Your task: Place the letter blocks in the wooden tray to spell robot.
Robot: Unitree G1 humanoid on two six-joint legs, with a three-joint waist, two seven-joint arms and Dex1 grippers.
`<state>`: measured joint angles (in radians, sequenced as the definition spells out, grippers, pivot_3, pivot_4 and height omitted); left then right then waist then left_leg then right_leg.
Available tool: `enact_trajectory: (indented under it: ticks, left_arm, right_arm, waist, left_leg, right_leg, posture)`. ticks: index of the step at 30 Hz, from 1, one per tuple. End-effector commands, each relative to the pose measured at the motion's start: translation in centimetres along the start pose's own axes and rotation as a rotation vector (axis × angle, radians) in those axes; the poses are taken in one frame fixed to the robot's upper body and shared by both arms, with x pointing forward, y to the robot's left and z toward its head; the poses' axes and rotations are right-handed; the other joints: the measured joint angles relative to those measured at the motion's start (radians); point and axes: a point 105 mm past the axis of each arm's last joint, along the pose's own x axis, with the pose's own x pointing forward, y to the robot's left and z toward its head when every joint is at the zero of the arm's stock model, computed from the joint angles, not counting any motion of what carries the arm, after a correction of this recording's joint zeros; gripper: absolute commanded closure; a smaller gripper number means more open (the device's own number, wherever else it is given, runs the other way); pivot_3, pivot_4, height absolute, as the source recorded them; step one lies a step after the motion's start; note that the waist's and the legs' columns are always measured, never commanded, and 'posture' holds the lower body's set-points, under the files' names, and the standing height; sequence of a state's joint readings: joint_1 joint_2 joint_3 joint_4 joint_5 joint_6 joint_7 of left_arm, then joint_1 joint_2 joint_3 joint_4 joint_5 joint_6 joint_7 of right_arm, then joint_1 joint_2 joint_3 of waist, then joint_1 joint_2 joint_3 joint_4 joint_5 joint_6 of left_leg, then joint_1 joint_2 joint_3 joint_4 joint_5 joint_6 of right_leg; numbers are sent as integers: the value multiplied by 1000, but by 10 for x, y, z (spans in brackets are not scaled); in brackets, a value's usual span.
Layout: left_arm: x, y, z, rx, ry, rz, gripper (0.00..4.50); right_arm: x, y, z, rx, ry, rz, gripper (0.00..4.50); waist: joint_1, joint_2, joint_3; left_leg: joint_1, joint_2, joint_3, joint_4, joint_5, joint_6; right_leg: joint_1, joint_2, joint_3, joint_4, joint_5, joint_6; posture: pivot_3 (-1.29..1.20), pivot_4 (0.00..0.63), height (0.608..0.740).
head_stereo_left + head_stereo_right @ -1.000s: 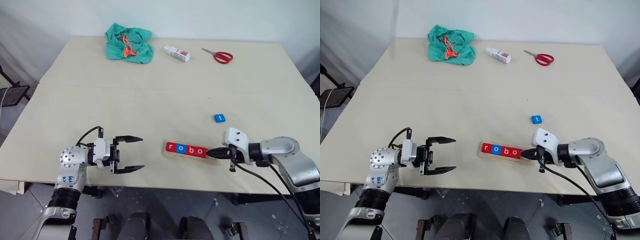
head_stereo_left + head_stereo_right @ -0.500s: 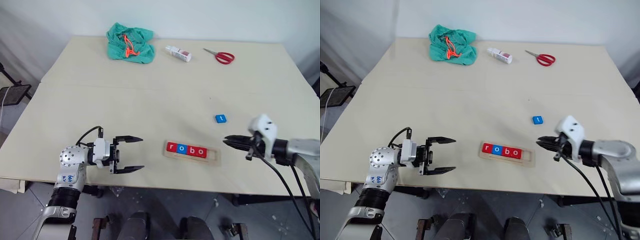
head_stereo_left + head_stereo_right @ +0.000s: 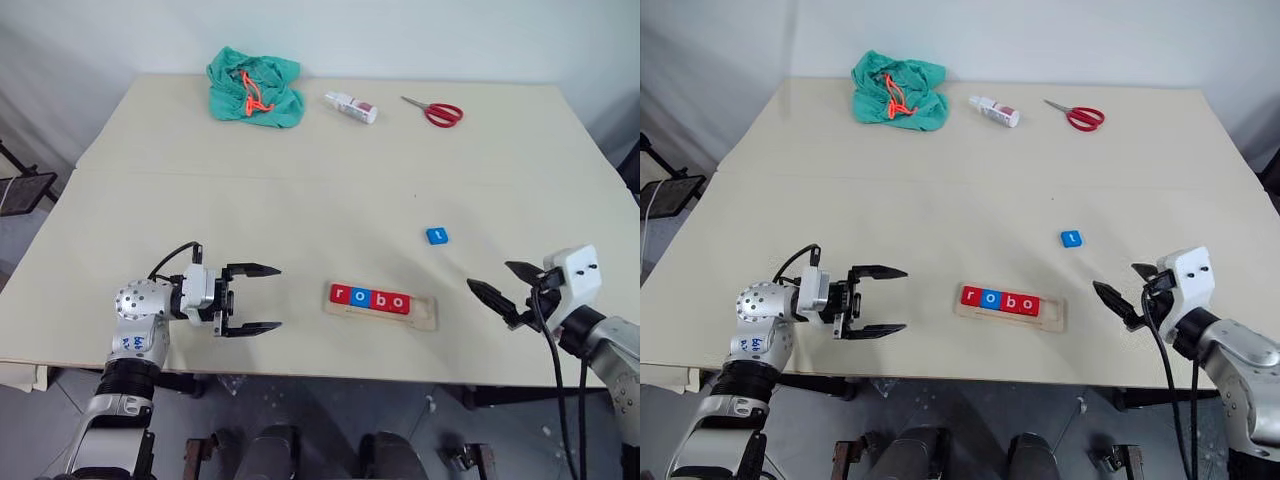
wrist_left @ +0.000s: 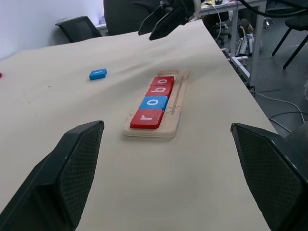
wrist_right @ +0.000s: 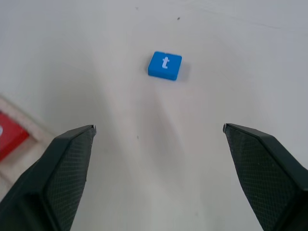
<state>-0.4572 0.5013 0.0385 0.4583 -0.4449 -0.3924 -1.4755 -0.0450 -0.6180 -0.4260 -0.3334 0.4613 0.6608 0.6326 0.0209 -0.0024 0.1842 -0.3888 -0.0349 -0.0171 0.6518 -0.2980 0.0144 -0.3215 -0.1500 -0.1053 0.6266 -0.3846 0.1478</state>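
The wooden tray (image 3: 425, 311) lies near the table's front edge and holds four letter blocks (image 3: 371, 298) reading r, o, b, o: red, blue, red, red. Its right end slot is bare. A blue t block (image 3: 436, 236) lies flat on the table behind the tray's right end; the right wrist view shows this t block (image 5: 165, 65) ahead of the fingers. My right gripper (image 3: 488, 274) hovers open and empty to the right of the tray. Left of the tray, my left gripper (image 3: 278, 297) stands open and empty, pointing at it.
At the table's far side lie a crumpled green cloth (image 3: 253, 85) with an orange cord, a small white bottle (image 3: 351, 105) and red-handled scissors (image 3: 432, 110). A seam runs across the tabletop. The tray sits close to the front edge.
My right gripper has left the tray's right end, moved right and up, turned to face the t block, and gone from shut to open. The left gripper has kept its place.
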Motion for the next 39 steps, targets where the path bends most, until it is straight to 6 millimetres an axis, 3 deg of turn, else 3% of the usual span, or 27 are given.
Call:
enact_trajectory:
  ticks: [1,7,11,15,21,27,31,37,39]
  left_arm:
    - [-2,2,5,29,-6,3,0]
    - [-1,-4,7,25,-8,-4,0]
    - [-2,-7,9,25,-5,3,0]
    - [-6,-11,11,26,6,27,0]
    - [-8,-15,12,25,17,50,0]
    - [-8,-17,12,25,19,62,0]
    - [-7,-18,12,24,17,62,0]
    - [-9,-16,12,21,17,60,0]
    - [-12,-15,11,20,19,60,0]
  right_arm:
    - [11,7,13,-4,-35,4,27]
    - [66,3,18,60,-34,-42,27]
    - [84,-4,19,52,-30,-63,27]
    - [115,-13,18,28,-19,-94,27]
    - [132,-10,6,26,13,-85,27]
    - [134,-3,-2,37,25,-81,27]
    - [131,5,-5,39,20,-67,884]
    - [126,9,1,34,-4,-75,2892]
    - [122,10,6,30,-19,-78,3032]
  waist:
    - [-1,0,0]
    - [-23,0,0]
    - [-21,0,0]
    - [-32,0,0]
    - [-40,0,0]
    - [-49,0,0]
    - [-49,0,0]
    - [-48,0,0]
    - [-48,0,0]
  left_leg:
    - [0,0,0,0,0,0]
    - [0,0,0,0,0,0]
    - [-1,-1,-2,-2,0,0]
    - [0,-1,-1,-2,0,0]
    - [0,0,-1,-3,0,0]
    - [0,0,-1,-2,0,0]
    - [0,0,-1,-3,0,0]
    - [0,0,-1,-3,0,0]
    - [0,0,-1,-2,0,0]
  right_leg:
    - [0,0,0,0,0,0]
    - [-1,0,0,1,0,0]
    - [-2,0,0,1,0,0]
    - [-2,-1,0,1,0,0]
    - [-3,0,-1,2,0,0]
    - [-2,0,0,2,0,0]
    - [-2,0,0,2,0,0]
    - [-2,0,0,2,0,0]
    - [-2,0,0,2,0,0]
  posture:
    - [0,150,740]
    - [0,150,740]
    - [0,150,740]
    - [0,150,740]
    - [0,150,740]
    - [0,150,740]
    - [0,150,740]
    - [0,150,740]
    - [0,150,740]
